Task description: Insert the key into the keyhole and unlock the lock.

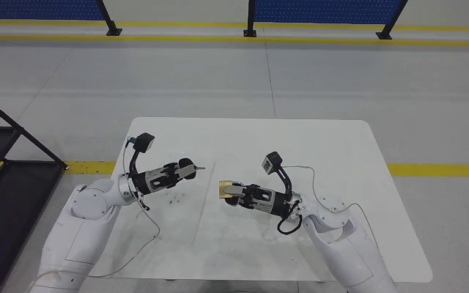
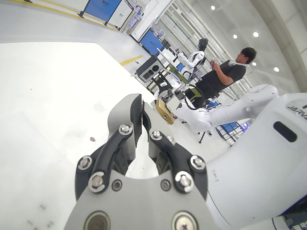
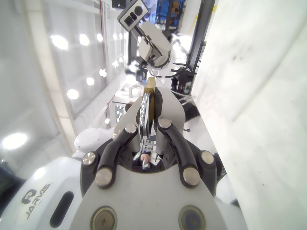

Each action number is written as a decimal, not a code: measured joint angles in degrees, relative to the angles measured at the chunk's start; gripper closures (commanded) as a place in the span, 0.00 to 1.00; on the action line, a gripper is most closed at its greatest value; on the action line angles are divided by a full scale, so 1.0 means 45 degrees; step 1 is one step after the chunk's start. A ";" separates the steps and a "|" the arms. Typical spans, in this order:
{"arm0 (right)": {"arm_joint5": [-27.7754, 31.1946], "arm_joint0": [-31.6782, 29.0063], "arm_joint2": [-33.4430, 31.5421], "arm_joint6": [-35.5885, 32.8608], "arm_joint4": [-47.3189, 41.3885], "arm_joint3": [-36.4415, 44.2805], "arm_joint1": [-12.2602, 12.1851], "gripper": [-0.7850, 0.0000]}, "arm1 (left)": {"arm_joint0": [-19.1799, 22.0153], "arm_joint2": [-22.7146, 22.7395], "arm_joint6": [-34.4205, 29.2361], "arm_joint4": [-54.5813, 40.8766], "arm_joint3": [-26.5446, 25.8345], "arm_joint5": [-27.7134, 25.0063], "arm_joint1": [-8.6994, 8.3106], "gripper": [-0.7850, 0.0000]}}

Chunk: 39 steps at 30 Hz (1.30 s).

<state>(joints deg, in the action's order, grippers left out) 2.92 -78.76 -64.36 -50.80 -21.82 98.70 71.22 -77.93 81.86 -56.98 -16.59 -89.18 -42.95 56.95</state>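
My left gripper point(image 1: 187, 170) point(image 2: 142, 107) hovers over the left half of the white table point(image 1: 315, 146), shut on a small silver key point(image 1: 198, 169) whose tip points right. A short gap away, my right gripper point(image 1: 234, 193) point(image 3: 152, 94) is shut on a brass padlock point(image 1: 226, 189) point(image 3: 150, 84) and holds it off the table, facing the key. Between the right fingers lies the chrome shackle point(image 3: 144, 116), and the brass body sticks out past them. In the left wrist view the padlock point(image 2: 165, 111) hangs just beyond my shut fingertips. The key itself is hidden between the pads there.
Thin cables point(image 1: 150, 220) trail from both wrists over the table. A black rack point(image 1: 16, 157) stands off the table's left edge. Blue barriers point(image 1: 322, 9) line the far floor. The table's far and right parts are bare.
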 measured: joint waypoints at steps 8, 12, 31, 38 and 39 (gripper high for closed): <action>0.0000 0.0000 0.0000 0.0000 0.0000 0.0000 0.0000 1.00 | -0.0456 -0.0044 -0.0624 -0.1577 0.0113 0.0550 -0.0084 1.00; 0.0000 0.0000 0.0000 0.0000 0.0000 0.0000 0.0000 1.00 | -0.0752 -0.0008 -0.0885 -0.1854 -0.0013 0.0646 -0.0131 1.00; 0.0000 0.0000 0.0000 0.0000 0.0000 0.0000 0.0000 1.00 | -0.1788 -0.0221 0.0749 -0.1616 -0.0564 0.1059 -0.0069 1.00; 0.0000 0.0000 0.0000 0.0000 0.0000 0.0000 0.0000 1.00 | -0.1849 -0.0311 0.0944 -0.1402 -0.0754 0.1445 -0.0062 1.00; 0.0000 0.0000 0.0000 0.0000 0.0000 0.0000 0.0000 1.00 | -0.1947 -0.0357 0.1058 -0.1416 -0.0965 0.1877 -0.0060 1.00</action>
<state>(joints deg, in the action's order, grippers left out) 2.92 -78.76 -64.36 -50.80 -21.82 98.70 71.22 -86.69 80.25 -52.22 -22.96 -93.52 -34.50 56.68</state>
